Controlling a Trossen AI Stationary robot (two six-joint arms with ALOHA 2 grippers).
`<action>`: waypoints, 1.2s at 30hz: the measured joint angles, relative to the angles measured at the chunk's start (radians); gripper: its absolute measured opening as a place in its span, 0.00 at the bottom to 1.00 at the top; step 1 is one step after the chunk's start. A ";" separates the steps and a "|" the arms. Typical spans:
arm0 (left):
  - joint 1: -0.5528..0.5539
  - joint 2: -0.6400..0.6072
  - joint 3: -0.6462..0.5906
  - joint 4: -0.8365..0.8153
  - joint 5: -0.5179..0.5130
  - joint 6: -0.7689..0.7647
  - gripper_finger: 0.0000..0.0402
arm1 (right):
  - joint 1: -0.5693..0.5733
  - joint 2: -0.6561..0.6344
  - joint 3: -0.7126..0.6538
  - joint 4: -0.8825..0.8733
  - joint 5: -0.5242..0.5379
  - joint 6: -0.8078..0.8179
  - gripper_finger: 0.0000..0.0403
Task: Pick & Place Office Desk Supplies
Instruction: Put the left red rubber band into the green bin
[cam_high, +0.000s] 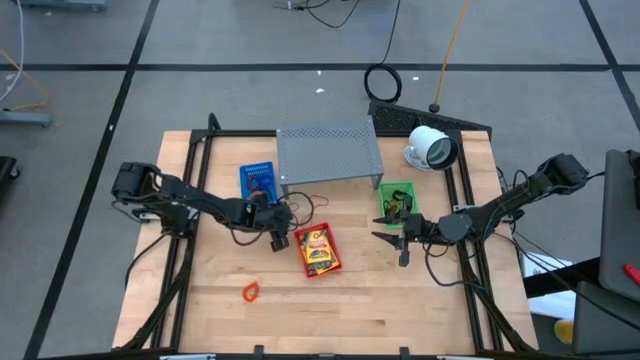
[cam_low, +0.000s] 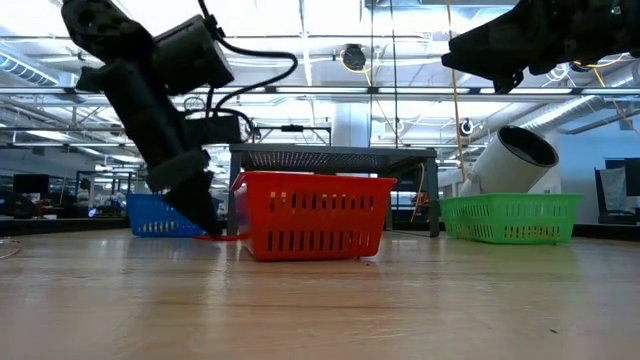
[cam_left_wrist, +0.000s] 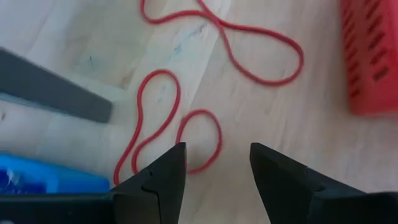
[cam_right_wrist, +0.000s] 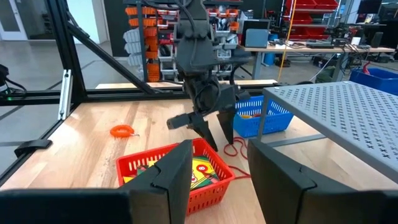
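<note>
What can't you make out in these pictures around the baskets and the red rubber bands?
- Green basket contents: high view, dark pieces too small to name.
- Blue basket contents: low view, hidden by its wall; left wrist view, cut off by the edge.
- Red rubber bands: left wrist view, top loop cut off by the edge, how many unclear.
- Red basket: right wrist view, partly behind the right gripper.

Bright, even overhead light with soft shadows; the left wrist close-up is blurred, ceiling lights glare.
</note>
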 joint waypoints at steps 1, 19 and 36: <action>0.001 0.009 0.000 0.005 0.000 0.000 0.47 | 0.000 0.000 0.000 0.000 0.000 0.000 0.36; 0.028 0.109 0.003 0.076 0.069 0.020 0.04 | 0.000 0.000 0.000 0.001 0.003 0.007 0.36; -0.054 -0.081 0.062 -0.058 -0.140 0.027 0.00 | 0.000 0.000 0.000 0.002 0.004 0.008 0.36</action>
